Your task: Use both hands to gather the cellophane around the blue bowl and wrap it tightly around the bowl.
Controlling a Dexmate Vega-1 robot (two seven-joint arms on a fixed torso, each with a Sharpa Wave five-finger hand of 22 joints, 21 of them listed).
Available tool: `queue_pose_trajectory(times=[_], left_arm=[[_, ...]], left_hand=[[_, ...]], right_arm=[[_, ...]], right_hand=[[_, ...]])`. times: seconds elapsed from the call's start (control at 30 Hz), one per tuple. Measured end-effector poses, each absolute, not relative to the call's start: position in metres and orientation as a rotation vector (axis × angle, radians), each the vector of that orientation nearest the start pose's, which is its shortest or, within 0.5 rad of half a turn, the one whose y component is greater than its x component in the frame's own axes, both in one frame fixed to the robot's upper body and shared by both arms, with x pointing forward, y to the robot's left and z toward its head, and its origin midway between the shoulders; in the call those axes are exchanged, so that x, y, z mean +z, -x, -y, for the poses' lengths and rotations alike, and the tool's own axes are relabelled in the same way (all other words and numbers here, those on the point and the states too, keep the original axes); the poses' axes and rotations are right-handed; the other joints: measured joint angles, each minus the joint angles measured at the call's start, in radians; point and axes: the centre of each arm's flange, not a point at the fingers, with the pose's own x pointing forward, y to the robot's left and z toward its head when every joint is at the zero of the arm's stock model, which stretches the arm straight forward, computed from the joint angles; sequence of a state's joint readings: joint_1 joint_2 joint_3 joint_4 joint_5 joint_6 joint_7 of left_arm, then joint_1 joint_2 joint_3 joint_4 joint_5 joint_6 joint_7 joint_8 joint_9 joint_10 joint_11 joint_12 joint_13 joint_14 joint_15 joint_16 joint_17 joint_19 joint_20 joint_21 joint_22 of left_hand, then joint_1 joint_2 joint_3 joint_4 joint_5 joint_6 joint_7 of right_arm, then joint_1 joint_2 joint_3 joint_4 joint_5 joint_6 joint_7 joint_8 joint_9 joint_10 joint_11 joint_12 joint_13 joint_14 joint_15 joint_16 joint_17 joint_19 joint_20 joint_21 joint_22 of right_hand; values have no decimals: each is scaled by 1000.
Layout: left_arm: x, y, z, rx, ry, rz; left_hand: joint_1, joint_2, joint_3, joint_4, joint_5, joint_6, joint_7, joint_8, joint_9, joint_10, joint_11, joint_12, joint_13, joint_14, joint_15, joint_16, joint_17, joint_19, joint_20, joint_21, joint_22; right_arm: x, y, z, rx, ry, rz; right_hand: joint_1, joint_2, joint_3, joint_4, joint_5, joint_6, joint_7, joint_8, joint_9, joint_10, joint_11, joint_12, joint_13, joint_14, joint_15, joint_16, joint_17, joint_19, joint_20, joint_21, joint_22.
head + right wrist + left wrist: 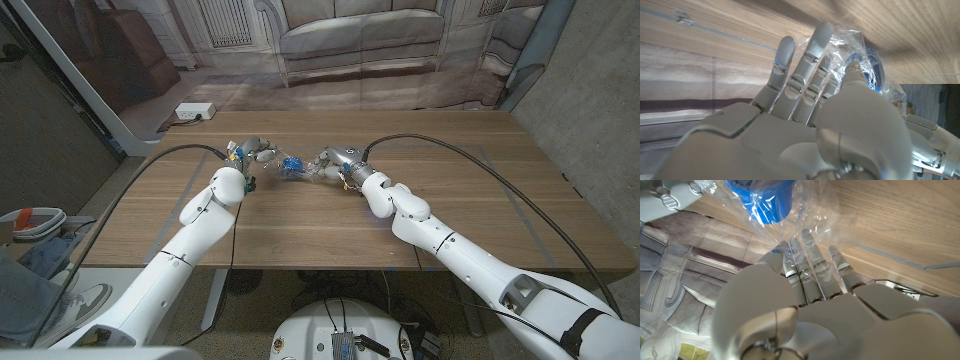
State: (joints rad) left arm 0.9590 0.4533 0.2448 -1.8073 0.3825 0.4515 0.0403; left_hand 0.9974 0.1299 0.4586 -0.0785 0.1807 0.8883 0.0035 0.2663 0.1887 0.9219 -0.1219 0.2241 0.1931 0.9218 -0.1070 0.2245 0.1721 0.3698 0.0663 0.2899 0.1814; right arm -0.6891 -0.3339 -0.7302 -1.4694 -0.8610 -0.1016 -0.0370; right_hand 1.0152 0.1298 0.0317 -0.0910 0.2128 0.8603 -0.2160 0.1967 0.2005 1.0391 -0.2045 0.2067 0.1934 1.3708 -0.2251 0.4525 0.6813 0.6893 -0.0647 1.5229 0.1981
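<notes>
My two arms reach over the wooden table from its near edge, and my left hand and my right hand meet around the middle of the table, a bit toward the far edge. Between them stands the blue bowl inside the crinkled cellophane; my left fingers are straight and press on the film just beside the bowl, and my right fingers are spread and touch the film on the other side, but I cannot tell if either hand really grips it. Near the far left corner lies a white power strip.
</notes>
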Motion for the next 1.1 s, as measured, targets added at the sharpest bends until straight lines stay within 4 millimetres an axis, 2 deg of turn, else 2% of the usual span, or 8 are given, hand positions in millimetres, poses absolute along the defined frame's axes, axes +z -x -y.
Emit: queue_pose_trajectory(times=[0.23, 0.27, 0.53, 0.6, 0.67, 0.8, 0.97, 1.1], left_arm=[[29, -612, -278, 231, -799, 395], [26, -615, -278, 208, -782, 366], [37, -626, -280, 192, -763, 336], [40, -629, -280, 191, -766, 332], [42, -631, -280, 191, -768, 327], [48, -636, -281, 197, -774, 324], [55, -643, -283, 210, -774, 313], [61, -651, -285, 218, -764, 296]], left_hand=[[0, 0, 8, 0, -7, 9, 2, -4, 2, 5, 5, -8, 0, 11, 0, 0, 0, 11, 0, 0, 0], [0, 0, 8, 0, -7, 9, 2, -4, 4, 5, 5, -8, 0, 11, 0, 0, 0, 11, 0, 0, 0], [0, 0, 12, 4, -7, 14, 7, -8, 5, 10, 4, -12, 0, 23, 2, -10, 0, 21, 11, 0, 0], [0, 0, 14, 6, -7, 15, 7, -11, 5, 10, 5, -15, 0, 19, 6, -17, 0, 21, 11, 0, 0], [0, 0, 15, 7, -7, 14, 7, -15, 5, 10, 8, -20, 0, 8, 15, -24, 0, 8, 15, -6, 0], [-8, 8, 18, 10, -7, 10, 11, -23, 5, 6, 12, -23, 0, -33, 21, -40, 1, -27, 6, -24, 0], [-11, 5, 22, 14, -7, 6, 7, -26, 5, 4, 13, -28, 0, -45, 23, -40, 3, -28, 5, -24, 0], [-15, 1, 25, 11, -7, -3, 16, -26, 5, -4, 16, -28, 0, -47, 25, -40, 3, -33, 11, -24, 3]], right_arm=[[-15, -633, 46, 128, 1418, 743], [-1, -635, 43, 119, 1414, 753], [11, -640, 37, 138, 1418, 721], [15, -643, 35, 144, 1420, 709], [19, -644, 33, 147, 1423, 702], [23, -649, 30, 154, 1426, 683], [33, -656, 24, 160, 1426, 654], [41, -662, 21, 168, 1423, 623]], right_hand=[[0, 0, -7, 1, 0, 28, 3, 0, 2, 37, -2, 0, 0, 19, -2, 42, 7, 30, -5, 19, 20], [0, 0, -10, -1, 0, 32, 0, 0, 2, 42, 1, 0, 0, 26, -1, 50, 6, 34, -9, 23, 25], [-17, -1, -18, 7, 0, 60, 4, 0, 2, 84, 2, 1, 0, 30, -2, 100, 6, 50, -10, 25, 53], [-21, 2, -19, 8, 0, 69, 2, 7, 2, 89, 1, 1, 0, 30, -2, 106, 7, 58, -11, 24, 59], [-21, 2, -19, 8, 0, 74, 3, 7, 2, 100, 0, 1, 0, 30, -2, 117, 7, 61, -14, 24, 64], [-25, -2, -24, 12, 0, 83, 2, 7, 2, 110, 2, 1, 0, 30, -2, 132, 6, 64, -18, 25, 73], [-42, -4, -31, 20, 0, 85, 3, 7, 1, 124, 0, 1, 0, 30, -2, 152, -1, 77, -16, 24, 87], [-45, 0, -33, 22, 0, 91, -1, 7, -1, 131, 1, 1, 0, 30, -2, 166, -5, 77, -16, 24, 101]])
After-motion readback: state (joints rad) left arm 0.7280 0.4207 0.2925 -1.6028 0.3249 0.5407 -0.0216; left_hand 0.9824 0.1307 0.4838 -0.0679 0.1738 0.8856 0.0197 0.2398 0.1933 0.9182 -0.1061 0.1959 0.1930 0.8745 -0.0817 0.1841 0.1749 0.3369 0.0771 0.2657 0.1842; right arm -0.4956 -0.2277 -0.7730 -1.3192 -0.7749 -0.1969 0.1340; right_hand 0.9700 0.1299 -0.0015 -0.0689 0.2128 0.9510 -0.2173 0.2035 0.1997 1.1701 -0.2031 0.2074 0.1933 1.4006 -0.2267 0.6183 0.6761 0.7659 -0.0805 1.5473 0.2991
